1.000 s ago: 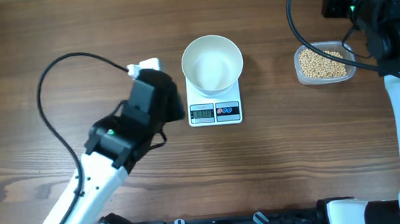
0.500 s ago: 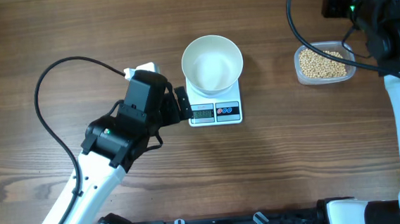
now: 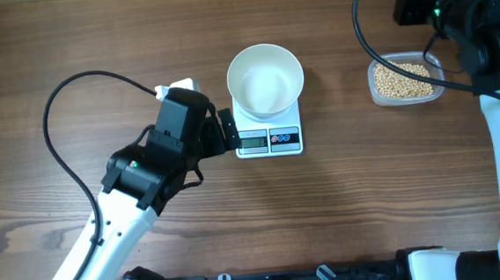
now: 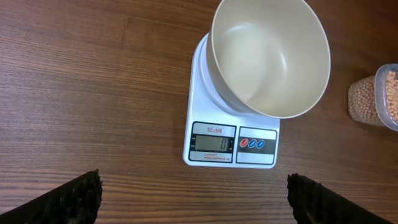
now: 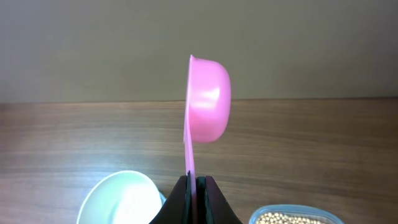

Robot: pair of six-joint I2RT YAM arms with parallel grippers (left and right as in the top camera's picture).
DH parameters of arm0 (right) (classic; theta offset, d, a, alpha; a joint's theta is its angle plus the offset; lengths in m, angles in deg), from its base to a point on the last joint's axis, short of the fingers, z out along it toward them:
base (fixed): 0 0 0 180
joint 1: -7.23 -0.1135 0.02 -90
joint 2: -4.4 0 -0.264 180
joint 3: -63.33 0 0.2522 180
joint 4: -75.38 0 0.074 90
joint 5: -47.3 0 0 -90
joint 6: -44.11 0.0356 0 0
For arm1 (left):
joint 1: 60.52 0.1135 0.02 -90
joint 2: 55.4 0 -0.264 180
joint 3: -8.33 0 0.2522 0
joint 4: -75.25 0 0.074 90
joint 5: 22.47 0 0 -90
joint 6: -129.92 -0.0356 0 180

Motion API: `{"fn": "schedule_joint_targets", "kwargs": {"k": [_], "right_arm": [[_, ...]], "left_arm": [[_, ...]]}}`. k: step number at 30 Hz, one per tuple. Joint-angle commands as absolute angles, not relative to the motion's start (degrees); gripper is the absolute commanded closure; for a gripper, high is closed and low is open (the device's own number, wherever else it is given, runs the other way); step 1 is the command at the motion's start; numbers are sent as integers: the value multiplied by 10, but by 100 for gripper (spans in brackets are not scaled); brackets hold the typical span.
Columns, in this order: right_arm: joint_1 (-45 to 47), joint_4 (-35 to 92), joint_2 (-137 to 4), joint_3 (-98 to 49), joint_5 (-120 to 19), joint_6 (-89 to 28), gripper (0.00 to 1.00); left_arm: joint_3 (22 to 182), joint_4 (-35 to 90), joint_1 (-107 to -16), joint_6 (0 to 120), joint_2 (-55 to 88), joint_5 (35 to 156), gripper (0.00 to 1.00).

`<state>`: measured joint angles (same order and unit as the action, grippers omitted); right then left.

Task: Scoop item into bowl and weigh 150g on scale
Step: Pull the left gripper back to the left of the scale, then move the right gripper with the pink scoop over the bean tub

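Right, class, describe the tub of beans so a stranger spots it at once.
On the brown wooden table, find the small white square kitchen scale mid-table, then look to the robot's right. There stands a clear rounded-rectangle plastic container; unlike the empty round white bowl on the scale, it holds small tan beans.

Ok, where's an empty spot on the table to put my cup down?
Bare: the table strip in front of the scale, the gap between bowl and bean tub, and the far left corner. Crowded: right beside the scale's left edge, where the left end effector sits open.
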<state>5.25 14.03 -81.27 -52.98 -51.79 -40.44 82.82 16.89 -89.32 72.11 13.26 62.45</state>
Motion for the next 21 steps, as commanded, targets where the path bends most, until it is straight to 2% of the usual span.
{"fn": "schedule_joint_targets", "kwargs": {"k": [1,5,15,21], "right_arm": [[52,141,-819,-538,-510,-414,96],[55,135,-819,-538,-455,-413,96],[114,131,-820,-538,-452,-412,96],[117,130,-820,-538,-452,-413,96]], "left_arm": [[828,170,-891,716,128,619,0],[828,170,-891,716,128,619,0],[828,170,-891,716,128,619,0],[828,170,-891,716,128,619,0]]}}
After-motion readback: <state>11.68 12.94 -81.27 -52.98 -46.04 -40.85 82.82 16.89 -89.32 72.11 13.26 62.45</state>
